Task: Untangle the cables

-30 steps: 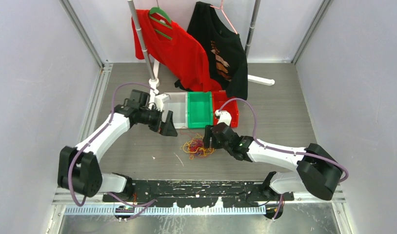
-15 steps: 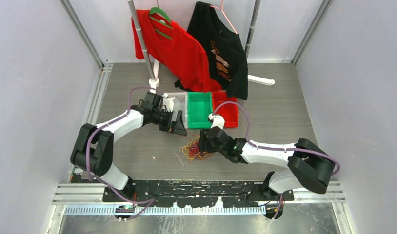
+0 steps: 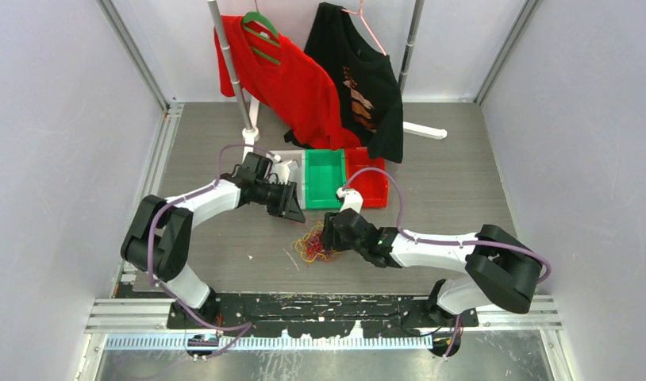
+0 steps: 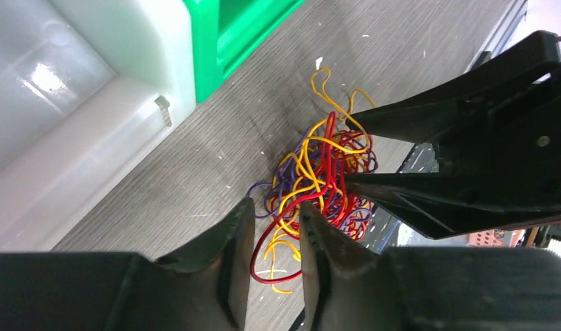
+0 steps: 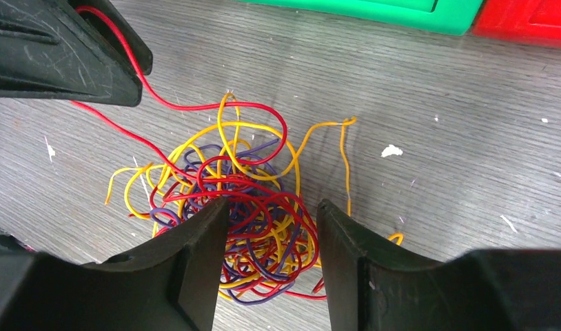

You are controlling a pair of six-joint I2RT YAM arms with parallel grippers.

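Observation:
The cables (image 3: 310,242) lie in one tangled heap of red, yellow and purple strands on the grey table, just in front of the bins. My left gripper (image 3: 294,210) reaches in from the far left. In the left wrist view its jaws (image 4: 276,207) are narrowed but still apart, with a red and a yellow loop of the cables (image 4: 326,172) lying loose in the gap. My right gripper (image 5: 272,205) is open and straddles the right side of the cables (image 5: 250,200). A red strand runs up to the left gripper's fingers (image 5: 71,62). The right gripper (image 4: 350,148) faces the left one across the heap.
A white bin (image 3: 282,171), a green bin (image 3: 324,176) and a red bin (image 3: 374,186) stand in a row just behind the heap. Behind them a rack pole (image 3: 232,71) carries a red shirt (image 3: 292,79) and a black shirt (image 3: 367,79). A stray pale strand (image 3: 290,258) lies nearer.
My left arm has swung right and toward the heap, and its jaws have narrowed from wide open around two loops. My right gripper has slid left onto the heap and narrowed slightly.

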